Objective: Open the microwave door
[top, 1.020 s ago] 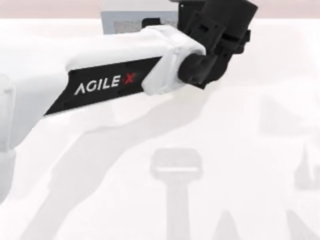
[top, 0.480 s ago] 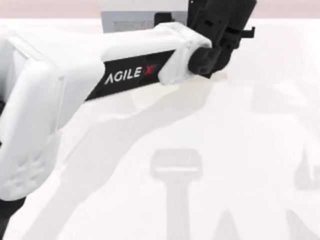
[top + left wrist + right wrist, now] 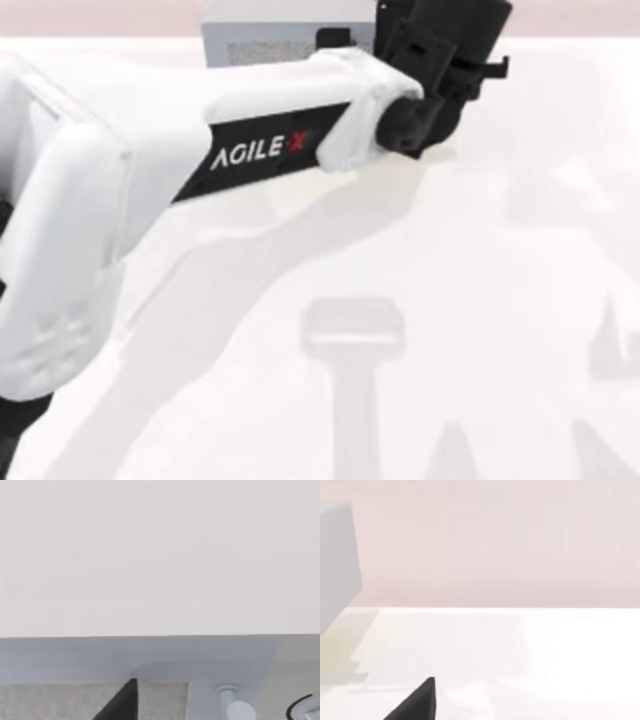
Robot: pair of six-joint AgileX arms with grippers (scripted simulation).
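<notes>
The microwave point(image 3: 285, 25) stands at the table's far edge, near the middle; its light-grey body point(image 3: 150, 555) fills the left wrist view. The microwave door shows as a speckled mesh window point(image 3: 50, 702) lying flush with the front. My left arm point(image 3: 260, 150) reaches across to it, and my left gripper point(image 3: 342, 38) sits at the door's right edge under the black wrist point(image 3: 440, 70). One black fingertip point(image 3: 122, 705) rests against the window beside the knob panel. Of my right gripper only one black fingertip point(image 3: 415, 705) shows, over bare table.
Two round knobs point(image 3: 237, 709) stick out of the panel right of the door. The microwave's grey side point(image 3: 335, 565) shows far off in the right wrist view. The white table point(image 3: 450, 300) carries the arms' shadows.
My left arm has swung right and toward the microwave, bringing its shoulder into the top view. In the last half second it has hardly moved. The door looks the same.
</notes>
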